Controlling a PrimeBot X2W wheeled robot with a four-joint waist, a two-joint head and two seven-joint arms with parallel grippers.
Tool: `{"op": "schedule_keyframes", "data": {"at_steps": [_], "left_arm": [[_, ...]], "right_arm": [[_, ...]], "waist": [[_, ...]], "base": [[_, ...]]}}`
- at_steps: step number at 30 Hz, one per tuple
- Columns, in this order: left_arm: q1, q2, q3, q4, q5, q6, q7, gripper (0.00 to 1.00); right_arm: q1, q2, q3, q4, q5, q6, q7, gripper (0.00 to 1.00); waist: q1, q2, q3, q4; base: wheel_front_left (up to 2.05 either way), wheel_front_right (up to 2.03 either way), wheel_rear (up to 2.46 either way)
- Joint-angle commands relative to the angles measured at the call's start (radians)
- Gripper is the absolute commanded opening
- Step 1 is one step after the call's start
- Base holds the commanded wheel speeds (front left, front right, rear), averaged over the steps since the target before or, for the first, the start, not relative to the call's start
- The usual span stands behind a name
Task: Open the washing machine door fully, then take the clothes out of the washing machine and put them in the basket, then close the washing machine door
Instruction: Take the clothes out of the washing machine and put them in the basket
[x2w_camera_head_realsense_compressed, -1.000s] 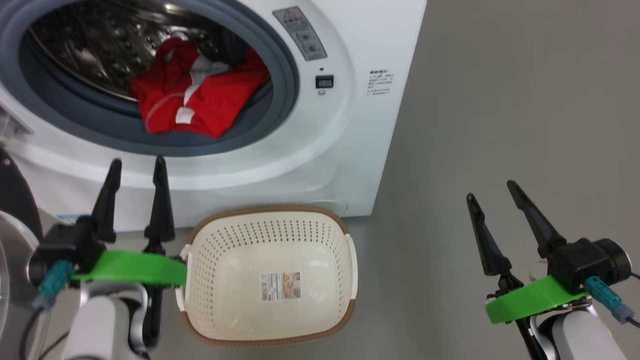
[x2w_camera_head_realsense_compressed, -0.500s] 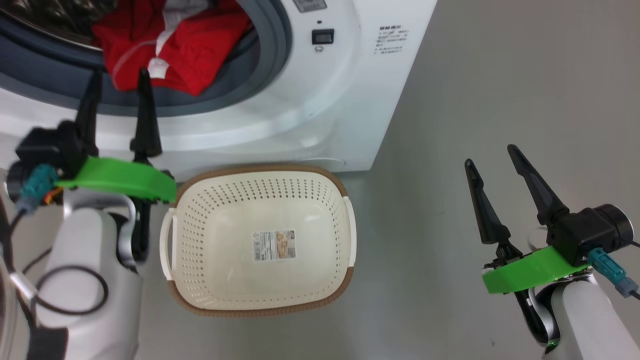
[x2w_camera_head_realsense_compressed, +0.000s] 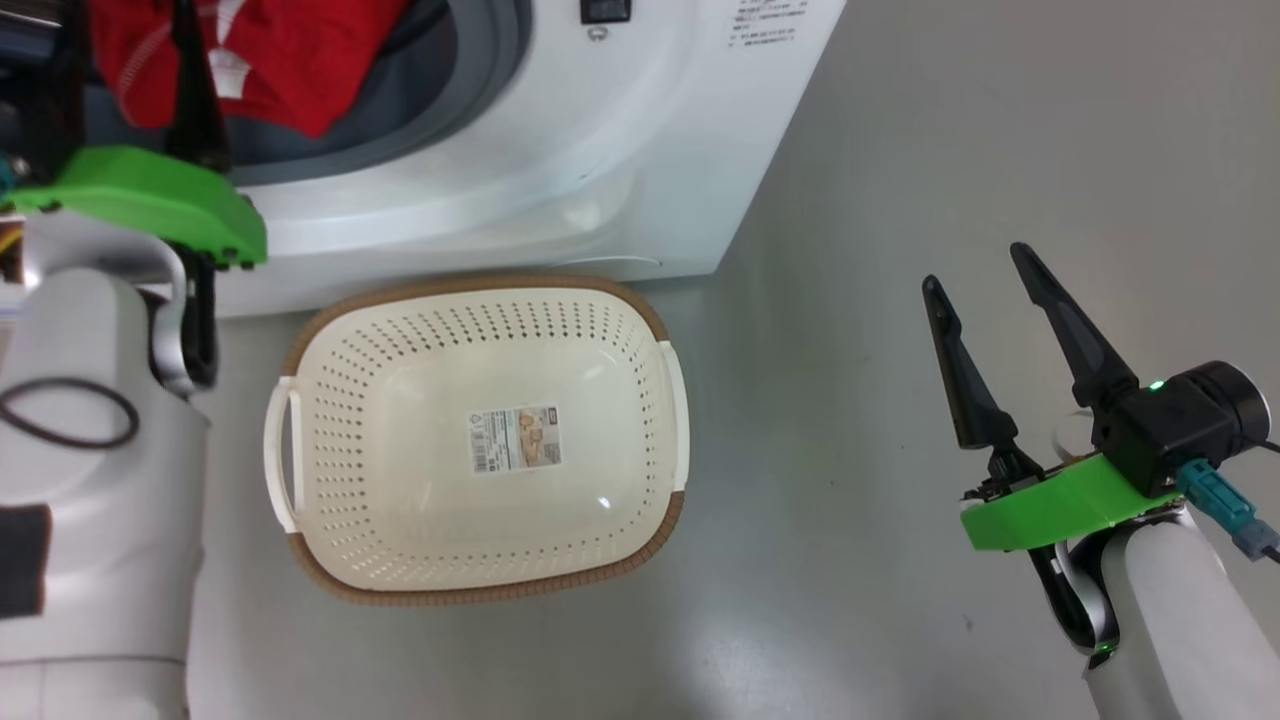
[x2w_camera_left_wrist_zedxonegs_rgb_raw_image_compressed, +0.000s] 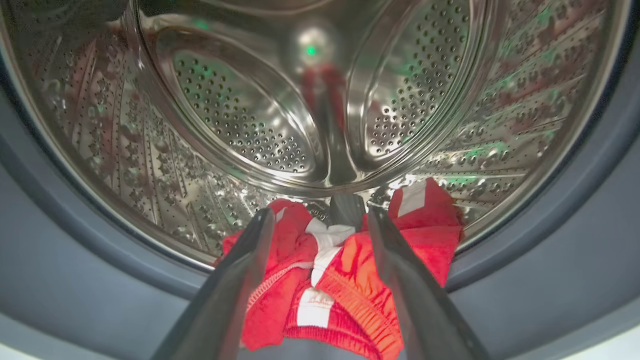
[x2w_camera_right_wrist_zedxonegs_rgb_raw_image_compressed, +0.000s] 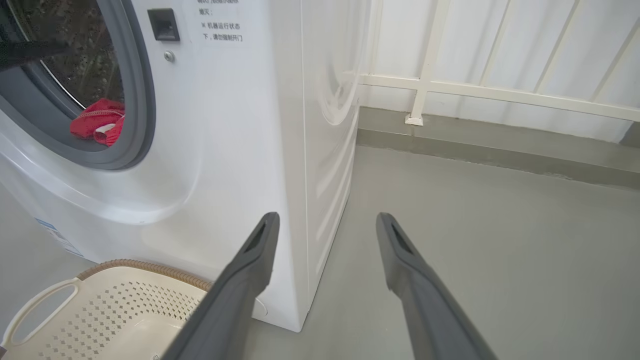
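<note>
Chinese notice "请勿强制开门" on the washing machine front

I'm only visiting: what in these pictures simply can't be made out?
Left wrist view: the left jaws cover part of the clothes, so the garment count is unclear.
Head view: print on the label in the basket is too small; the top edge cuts off the washing machine's lettering.
Right wrist view: the bottom edge cuts off the basket.
</note>
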Motion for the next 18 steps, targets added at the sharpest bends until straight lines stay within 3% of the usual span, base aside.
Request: {"op": "schedule_keyframes", "data": {"at_steps": [1,18], "left_arm": [[-0.038,0.058,0.015,0.009,0.015,0.020,0.011,1.00],[-0.221,0.156,-0.059,0.243,0.116,0.149,0.212,1.00]], "right_arm": [[-0.012,-0.005,0.025,-0.019,-0.003,0.006,-0.006,1.00],[-0.044,0.006,0.062,-0.026,0.013,0.006,-0.006,1.00]], "waist": [[0.0000,-0.0001,0.026,-0.014],[0.0000,-0.0001,0.079,-0.068]], "base": [[0.00,0.00,0.00],[0.00,0.00,0.00]]}}
